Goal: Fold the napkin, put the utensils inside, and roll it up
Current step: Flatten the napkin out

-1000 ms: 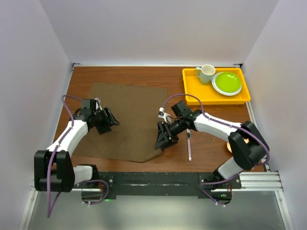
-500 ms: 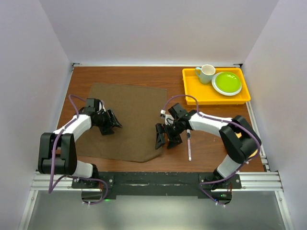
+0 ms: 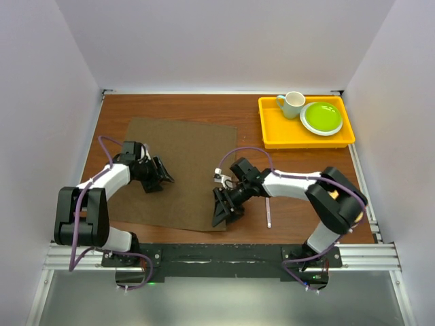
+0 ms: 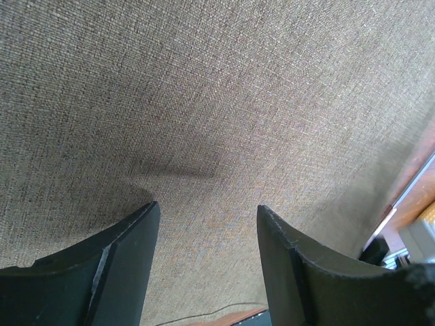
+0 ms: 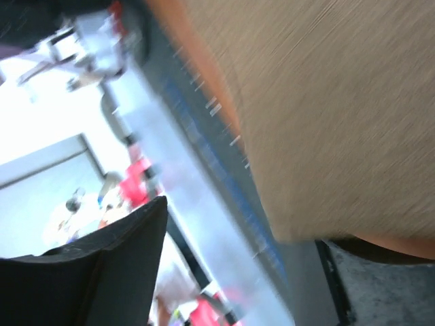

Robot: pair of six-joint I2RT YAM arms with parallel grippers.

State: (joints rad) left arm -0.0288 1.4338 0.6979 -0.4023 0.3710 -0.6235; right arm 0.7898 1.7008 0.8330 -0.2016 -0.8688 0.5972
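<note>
Brown napkin (image 3: pixel 187 153) lies flat and unfolded on the table (image 3: pixel 170 109), left of centre; knife (image 3: pixel 269 212) sits just right of it.
Yellow tray (image 3: pixel 277 130): mug (image 3: pixel 292 104), green plate (image 3: pixel 321 117). Left gripper (image 3: pixel 160 175) jaws spread over the cloth, weave sharp only in its wrist view. Right gripper (image 3: pixel 224 207) at the near-right corner, jaws apart, wrist view blurred.

A robotics lab test cell, not a real dining room. White panel walls (image 3: pixel 224 41) box in a wooden tabletop (image 3: pixel 177 109) on the left, far and right sides. Two white-and-black robot arms, left (image 3: pixel 109 182) and right (image 3: pixel 292 180), are bolted to a metal rail (image 3: pixel 370 257) at the near edge, with purple cables (image 3: pixel 102 139) looping over them. The table setting looks staged: a napkin (image 3: pixel 183 163), a knife (image 3: pixel 269 212), and a yellow tray (image 3: pixel 279 132) holding a cup (image 3: pixel 293 104) and a green plate (image 3: pixel 321 117). The right wrist view is blurred, showing a bright room beyond the rail.
</note>
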